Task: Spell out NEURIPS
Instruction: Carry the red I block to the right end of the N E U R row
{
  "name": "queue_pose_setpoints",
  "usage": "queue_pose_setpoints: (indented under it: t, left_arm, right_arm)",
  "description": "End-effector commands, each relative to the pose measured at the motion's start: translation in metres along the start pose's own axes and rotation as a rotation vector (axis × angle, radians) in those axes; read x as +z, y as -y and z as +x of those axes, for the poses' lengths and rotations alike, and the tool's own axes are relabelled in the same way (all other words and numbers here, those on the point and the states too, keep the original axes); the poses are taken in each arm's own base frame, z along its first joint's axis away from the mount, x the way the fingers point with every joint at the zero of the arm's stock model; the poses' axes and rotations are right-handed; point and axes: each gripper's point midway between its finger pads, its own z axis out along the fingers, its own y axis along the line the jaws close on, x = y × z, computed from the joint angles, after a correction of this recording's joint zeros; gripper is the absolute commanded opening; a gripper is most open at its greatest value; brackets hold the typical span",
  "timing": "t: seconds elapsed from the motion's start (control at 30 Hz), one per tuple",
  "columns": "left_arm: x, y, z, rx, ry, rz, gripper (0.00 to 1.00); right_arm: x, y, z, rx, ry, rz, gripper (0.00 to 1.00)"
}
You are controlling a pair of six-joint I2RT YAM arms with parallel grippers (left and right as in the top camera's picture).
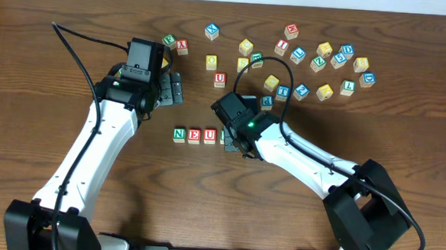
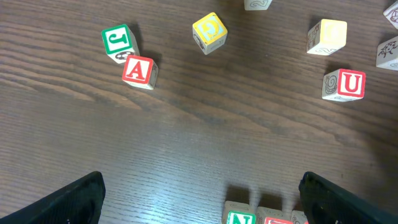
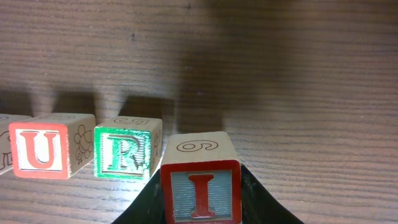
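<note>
Wooden I cube, seemingly gripped, grained table

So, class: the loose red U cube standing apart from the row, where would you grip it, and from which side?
Probably come from above and close on two opposite side faces of the loose red U cube: it sits flat, letter up, no cube touching it, so those faces are free.

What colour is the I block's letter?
Red; the I block shows best in right wrist view.
</note>
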Motion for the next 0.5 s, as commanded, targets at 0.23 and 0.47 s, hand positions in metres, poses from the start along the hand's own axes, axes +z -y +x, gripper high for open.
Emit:
queue_pose_setpoints:
  t: [0.23, 0.47]
  left_arm:
    - [-0.0126, 0.0016, -0.0146, -0.008, 0.046, 0.013, 0.98]
    - [-0.0125, 0.0016, -0.0144, -0.007, 0.046, 0.013, 0.98]
  right_arm:
    - [0.0031, 0.0018, 0.0025, 0.031, 0.014, 0.021, 0.25]
    - [0.0075, 0.0032, 0.0046, 0.045, 0.021, 0.021, 0.25]
